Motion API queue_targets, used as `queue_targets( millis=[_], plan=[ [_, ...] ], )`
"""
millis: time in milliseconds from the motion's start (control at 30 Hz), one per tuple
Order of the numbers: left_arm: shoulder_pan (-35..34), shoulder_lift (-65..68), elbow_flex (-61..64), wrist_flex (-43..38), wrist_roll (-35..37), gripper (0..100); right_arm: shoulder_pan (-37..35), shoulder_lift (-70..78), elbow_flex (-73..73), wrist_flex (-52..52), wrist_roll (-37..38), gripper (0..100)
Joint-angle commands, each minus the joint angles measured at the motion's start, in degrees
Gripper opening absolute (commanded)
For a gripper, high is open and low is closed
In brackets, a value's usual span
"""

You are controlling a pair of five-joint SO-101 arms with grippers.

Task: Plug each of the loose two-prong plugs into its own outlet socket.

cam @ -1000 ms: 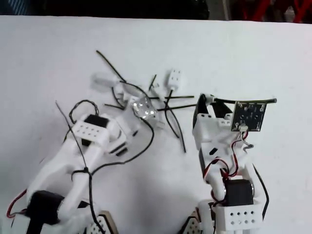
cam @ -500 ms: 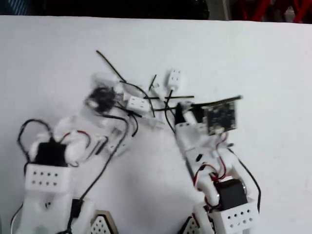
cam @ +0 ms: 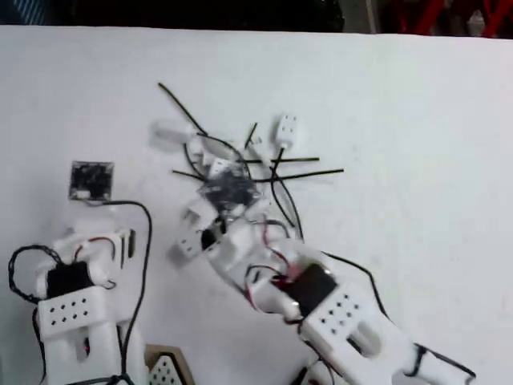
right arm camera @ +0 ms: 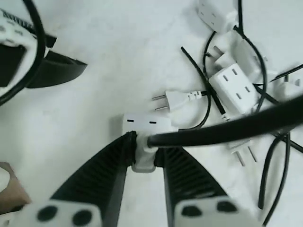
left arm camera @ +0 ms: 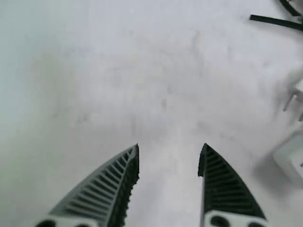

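Note:
My right gripper (right arm camera: 144,142) is shut on a white two-prong plug (right arm camera: 143,160) with a black cord. That plug is held in the air above a white outlet socket (right arm camera: 147,124). A loose plug (right arm camera: 177,99) lies just beyond, prongs bare. Another socket (right arm camera: 234,87) sits among black cords. In the high view, the right arm (cam: 321,297) reaches into the pile of plugs and cords (cam: 240,164). My left gripper (left arm camera: 168,158) is open over bare table, nothing between its fingers, on the near left side (cam: 90,180).
A white socket (cam: 287,128) lies at the far side of the pile, and a further socket (right arm camera: 213,12) lies beyond the cords. A socket's corner (left arm camera: 291,158) and a cord end (left arm camera: 274,21) show beside the left gripper. The table is white and flat.
The left arm has pulled back from the pile to the near left. The right arm has swung left into the pile and now holds a plug.

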State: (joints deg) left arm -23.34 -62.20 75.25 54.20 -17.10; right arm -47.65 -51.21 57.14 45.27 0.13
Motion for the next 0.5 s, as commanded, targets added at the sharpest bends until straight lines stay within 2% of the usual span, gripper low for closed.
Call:
queue_targets(
  millis=[0,200,300,467],
  plan=[
    [-4.4,-1.4,0.1,-2.3,0.8,21,-2.9,3.8,-4.4,-2.0,0.6,1.8],
    [-4.7,-1.5,0.8,-2.3,0.8,21,-7.0,9.9,-4.2,-8.9,-1.0,1.8],
    [-4.7,-1.5,1.0,-2.3,0.8,21,-6.9,15.5,-4.2,-16.1,-5.1,1.7],
    [-4.7,-1.5,1.1,-2.2,0.7,21,-6.6,25.5,-4.2,-22.3,-5.6,1.7]
  ],
)
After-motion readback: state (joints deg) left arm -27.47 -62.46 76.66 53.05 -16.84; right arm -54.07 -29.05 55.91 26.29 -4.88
